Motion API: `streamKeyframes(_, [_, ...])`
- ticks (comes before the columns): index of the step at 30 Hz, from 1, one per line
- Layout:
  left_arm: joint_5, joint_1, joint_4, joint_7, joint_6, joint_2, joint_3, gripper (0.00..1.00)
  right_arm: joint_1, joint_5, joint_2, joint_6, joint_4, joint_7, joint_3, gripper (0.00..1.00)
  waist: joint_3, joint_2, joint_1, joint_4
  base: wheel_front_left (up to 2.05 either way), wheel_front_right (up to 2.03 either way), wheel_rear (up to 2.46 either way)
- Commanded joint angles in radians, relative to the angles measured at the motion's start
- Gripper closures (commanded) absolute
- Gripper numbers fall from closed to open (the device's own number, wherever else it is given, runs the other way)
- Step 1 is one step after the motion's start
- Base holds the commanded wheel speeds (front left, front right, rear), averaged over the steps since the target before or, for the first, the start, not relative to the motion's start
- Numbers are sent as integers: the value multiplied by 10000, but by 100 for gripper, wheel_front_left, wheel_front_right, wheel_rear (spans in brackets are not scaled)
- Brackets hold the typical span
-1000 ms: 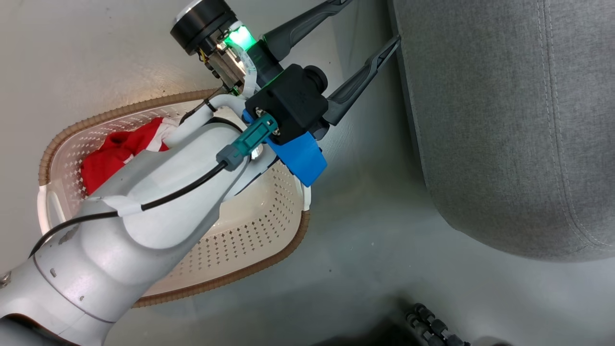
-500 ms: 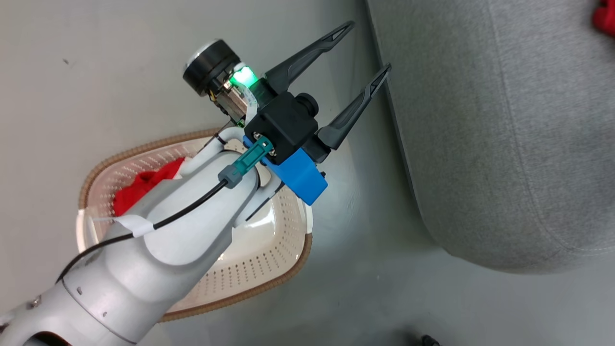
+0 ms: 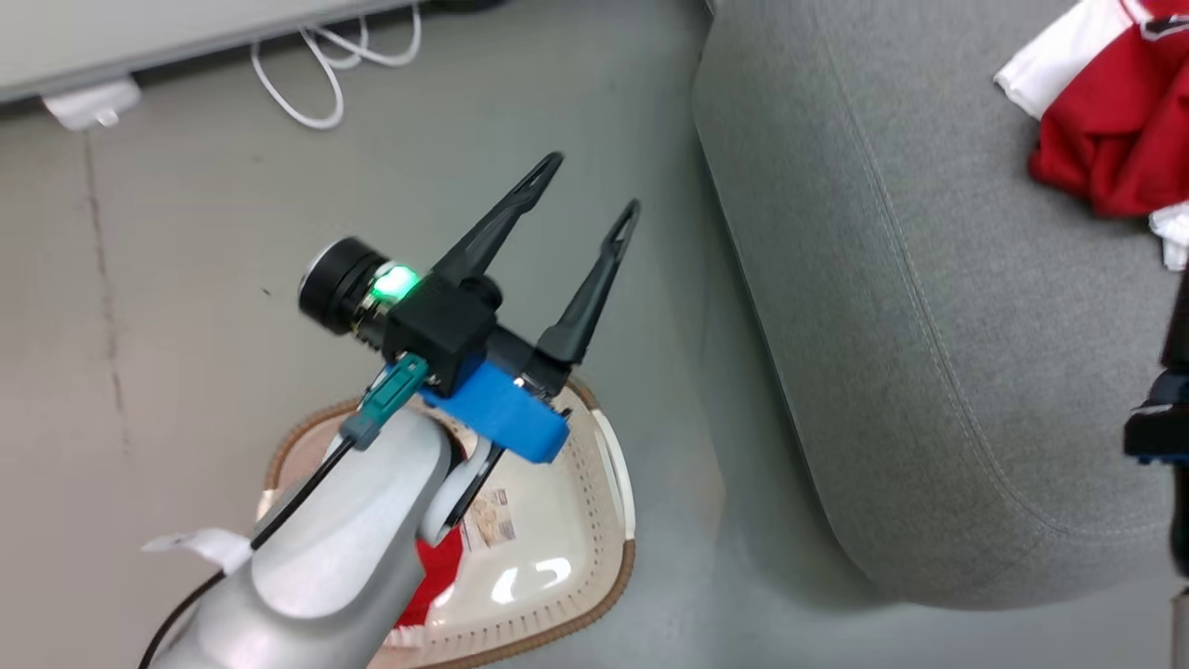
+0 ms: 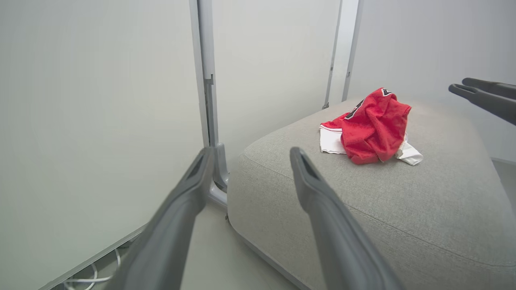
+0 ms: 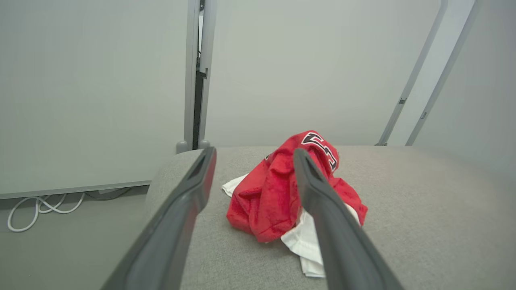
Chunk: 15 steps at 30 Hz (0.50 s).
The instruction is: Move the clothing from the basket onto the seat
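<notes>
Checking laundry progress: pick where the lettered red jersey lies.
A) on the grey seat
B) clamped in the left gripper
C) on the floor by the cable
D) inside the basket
A: the jersey lies crumpled on the seat, with nothing gripping it.

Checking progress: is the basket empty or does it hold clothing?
Not empty: red cloth lies inside the basket, beside a label on its floor.

Red garment (image 3: 444,571) mostly behind left forearm (image 3: 344,548)
</notes>
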<state>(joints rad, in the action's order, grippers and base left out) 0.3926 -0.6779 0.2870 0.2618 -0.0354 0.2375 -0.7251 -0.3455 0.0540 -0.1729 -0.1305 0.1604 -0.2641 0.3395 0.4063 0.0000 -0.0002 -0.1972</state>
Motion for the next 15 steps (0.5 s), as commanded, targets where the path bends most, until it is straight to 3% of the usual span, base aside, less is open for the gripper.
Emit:
streamKeyframes(1, [-108, 352, -71, 42, 41, 2, 252, 0, 319, 46, 109, -3, -189, -4, -161, 0, -769, 0, 2, 415, 0, 0, 0])
streamKeyframes(15, [-1065, 3361, -950, 37, -85, -357, 3283, 0, 2288, 235, 731, -3, -1227, -4, -1953, 0, -2670, 0, 2, 1718, 0, 0, 0])
